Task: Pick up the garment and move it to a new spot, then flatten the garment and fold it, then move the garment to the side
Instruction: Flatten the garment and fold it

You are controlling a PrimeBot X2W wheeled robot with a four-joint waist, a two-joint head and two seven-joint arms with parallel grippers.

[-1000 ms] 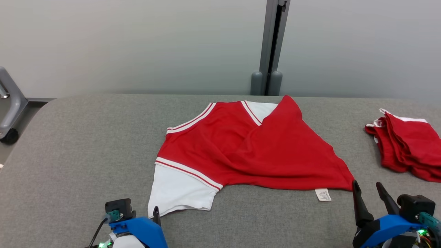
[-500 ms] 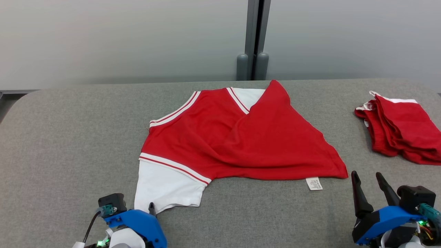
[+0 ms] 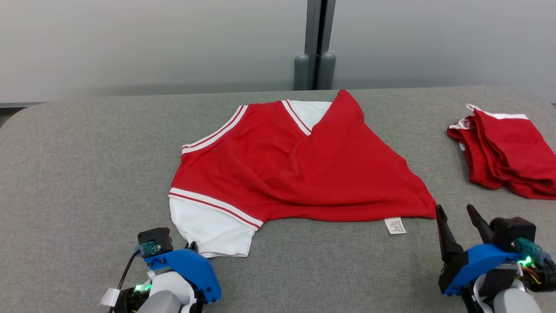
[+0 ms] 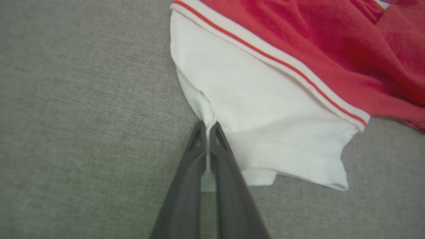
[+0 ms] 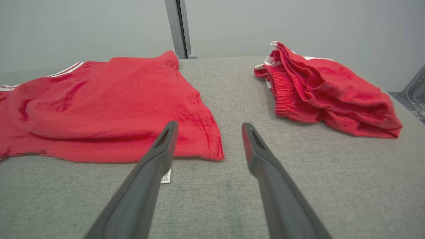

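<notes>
gripping garment [image 3: 304,174], left claw [image 4: 208,126], label [image 3: 395,225] illegible

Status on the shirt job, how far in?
Early. Done: nothing yet; the shirt lies rumpled on the table, one side flopped across its front. In hand: left tool is shut on the white sleeve edge; right tool is open by the red hem corner. Remaining: lift, move, flatten, fold, set aside.
</notes>
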